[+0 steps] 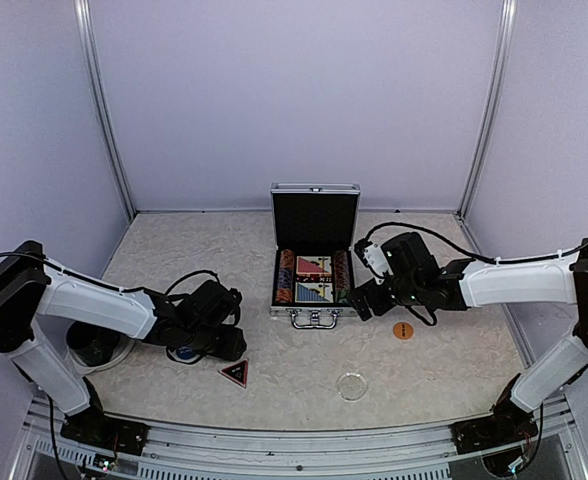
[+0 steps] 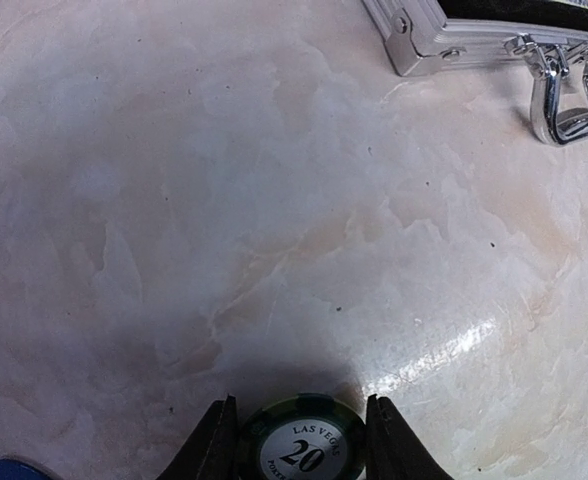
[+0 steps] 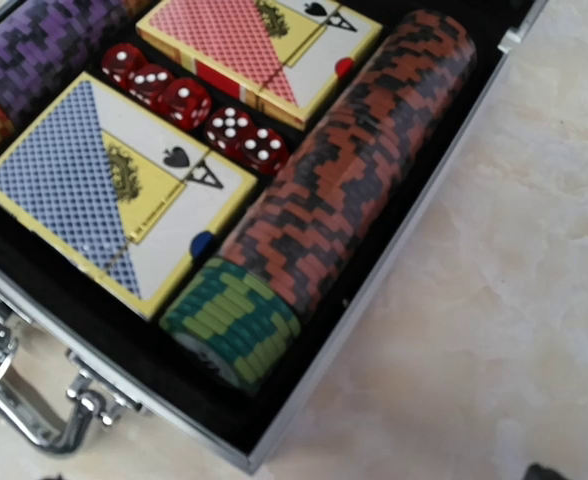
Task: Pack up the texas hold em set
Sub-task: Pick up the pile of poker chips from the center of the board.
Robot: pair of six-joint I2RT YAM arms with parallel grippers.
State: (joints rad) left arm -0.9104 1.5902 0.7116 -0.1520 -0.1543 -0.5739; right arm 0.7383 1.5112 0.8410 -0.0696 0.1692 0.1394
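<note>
left claw [image 2: 299, 432] clamped on green 20 chip [image 2: 300, 452] low over table [image 2: 274, 220], right claw [image 1: 362, 300] spread wide and empty, sat just beside open case [image 1: 315, 218]

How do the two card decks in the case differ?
The red deck has a red-patterned back, the blue deck a blue one. The blue deck lies nearer the handle, the red deck farther back. Both lie flat in the case, ace of spades showing, dice between them.
</note>
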